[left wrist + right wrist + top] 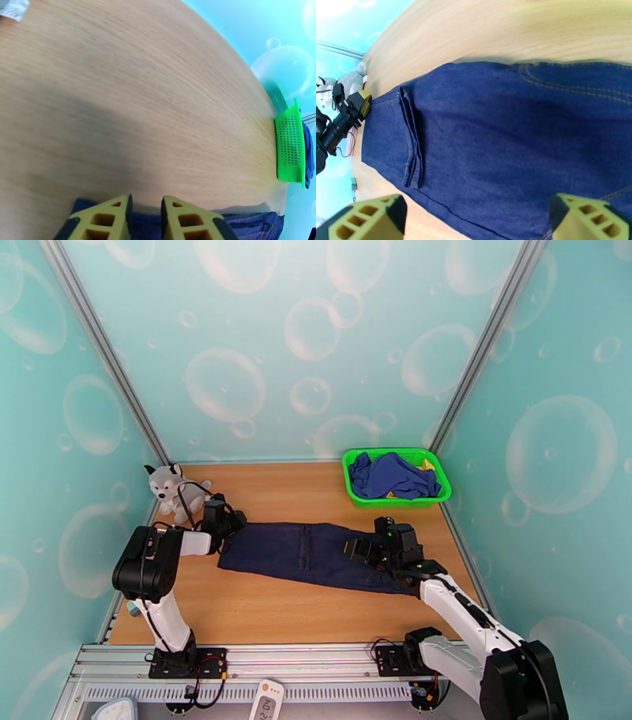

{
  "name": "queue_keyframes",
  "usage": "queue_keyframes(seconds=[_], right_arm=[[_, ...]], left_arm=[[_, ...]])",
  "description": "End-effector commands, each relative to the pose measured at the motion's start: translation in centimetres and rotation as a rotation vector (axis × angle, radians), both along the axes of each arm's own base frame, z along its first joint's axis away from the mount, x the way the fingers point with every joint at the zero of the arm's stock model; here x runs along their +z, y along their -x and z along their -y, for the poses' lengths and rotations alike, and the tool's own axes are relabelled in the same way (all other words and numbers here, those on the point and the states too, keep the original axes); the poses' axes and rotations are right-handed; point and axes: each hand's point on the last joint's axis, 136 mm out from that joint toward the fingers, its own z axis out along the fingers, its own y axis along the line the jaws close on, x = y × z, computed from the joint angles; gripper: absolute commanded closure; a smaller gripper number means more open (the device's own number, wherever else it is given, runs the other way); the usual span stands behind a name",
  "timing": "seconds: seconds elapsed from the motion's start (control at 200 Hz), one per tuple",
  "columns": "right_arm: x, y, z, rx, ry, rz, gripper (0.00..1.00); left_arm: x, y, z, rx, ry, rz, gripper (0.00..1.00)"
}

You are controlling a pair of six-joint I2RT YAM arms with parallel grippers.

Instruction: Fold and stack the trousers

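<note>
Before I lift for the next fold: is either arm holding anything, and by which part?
Right fingers stand wide open over the trousers, holding nothing. Left fingers nearly closed at their left edge; a pinch cannot be confirmed.

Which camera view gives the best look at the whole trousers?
The top external view: the trousers lie folded across the table, nearly their full outline visible. The right wrist view shows denim and orange stitching close up; the left wrist view, a dark blue edge.
</note>
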Motion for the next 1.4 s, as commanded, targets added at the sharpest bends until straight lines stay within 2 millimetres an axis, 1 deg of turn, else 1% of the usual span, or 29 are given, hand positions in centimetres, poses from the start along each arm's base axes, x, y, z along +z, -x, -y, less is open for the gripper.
queue_keyframes(seconds=[0.0,0.025,0.09,0.25,0.36,0.44,0.54,0.615,0.655,0.685,0.72,0.775,0.82,0.86,0.89,0.945,0.975,1.0,1.015,1.05,1.095,1.16,1.195,1.22,1.235,1.3,1.395], right_arm=[[0.2,0.2,0.8,-0.003,0.035,0.020,0.01],[0.4,0.1,0.9,-0.005,0.033,0.027,0.01],[0.7,0.0,1.2,-0.010,0.028,0.039,0.01],[1.3,-0.3,1.3,-0.005,-0.006,0.059,0.01],[1.3,-0.4,0.8,0.011,-0.030,0.059,0.01],[1.1,-0.4,0.6,0.015,-0.037,0.050,0.01],[0.8,-0.6,0.4,0.015,-0.045,0.044,0.01],[0.9,-0.6,0.2,0.017,-0.048,0.048,0.01],[0.8,-0.6,0.1,0.017,-0.048,0.048,0.01],[0.8,-0.6,0.1,0.018,-0.047,0.048,0.01],[0.7,-0.6,0.1,0.018,-0.045,0.045,0.01],[0.7,-0.6,0.1,0.021,-0.039,0.042,0.01],[0.7,-0.6,0.2,0.021,-0.030,0.040,0.01],[0.7,-0.7,0.3,0.022,-0.025,0.041,0.01],[0.8,-0.7,0.3,0.021,-0.025,0.041,0.01],[1.0,-0.8,0.4,0.022,-0.023,0.045,0.01],[1.1,-0.8,0.4,0.021,-0.025,0.047,0.01],[1.1,-0.8,0.4,0.023,-0.025,0.047,0.01],[1.1,-0.8,0.4,0.022,-0.026,0.048,0.01],[1.1,-0.8,0.3,0.025,-0.028,0.052,0.01],[1.0,-0.7,0.3,0.026,-0.029,0.049,0.01],[0.8,-0.7,0.3,0.027,-0.032,0.046,0.01],[0.8,-0.6,0.4,0.029,-0.030,0.044,0.01],[0.8,-0.5,0.4,0.029,-0.027,0.042,0.01],[0.8,-0.5,0.5,0.029,-0.026,0.041,0.01],[1.1,-0.4,0.7,0.028,-0.019,0.048,0.01],[1.1,-0.1,1.4,0.015,-0.011,0.054,0.01]], left_arm=[[6.3,0.5,-0.6,-0.008,-0.011,0.151,0.73],[7.2,1.1,-0.9,0.010,-0.006,0.154,0.72],[7.5,2.9,-1.3,0.053,0.028,0.104,0.71],[3.9,8.7,-0.3,0.047,0.110,-0.124,0.70],[2.5,12.2,0.6,0.019,0.163,-0.196,0.71],[1.6,14.2,1.0,0.008,0.185,-0.222,0.71],[-0.3,16.2,0.6,0.031,0.175,-0.305,0.70],[-2.3,17.7,-0.6,0.101,0.129,-0.383,0.70],[-3.0,18.1,-1.2,0.129,0.107,-0.402,0.69],[-3.3,18.1,-1.5,0.138,0.093,-0.405,0.68],[-3.1,17.8,-1.7,0.137,0.074,-0.397,0.69],[-2.2,17.0,-1.8,0.126,0.045,-0.370,0.69],[-0.4,15.9,-1.9,0.113,0.024,-0.319,0.69],[1.9,14.7,-1.8,0.089,0.001,-0.250,0.68],[3.7,13.9,-1.8,0.073,-0.025,-0.194,0.65],[6.8,12.5,-2.5,0.069,-0.094,-0.105,0.61],[8.0,11.9,-2.9,0.070,-0.135,-0.072,0.57],[8.5,11.4,-3.3,0.065,-0.172,-0.055,0.54],[8.8,11.1,-3.4,0.059,-0.190,-0.050,0.50],[8.7,10.4,-3.6,0.037,-0.231,-0.057,0.43],[7.7,9.5,-3.1,-0.031,-0.266,-0.096,0.41],[4.9,8.9,-1.7,-0.179,-0.296,-0.211,0.39],[3.5,8.8,-1.8,-0.203,-0.323,-0.281,0.39],[2.0,9.2,-2.0,-0.215,-0.347,-0.335,0.39],[2.3,8.5,-2.0,-0.217,-0.356,-0.331,0.39],[0.9,8.3,-2.4,-0.234,-0.394,-0.365,0.39],[0.4,7.8,-2.4,-0.251,-0.394,-0.337,0.39]])
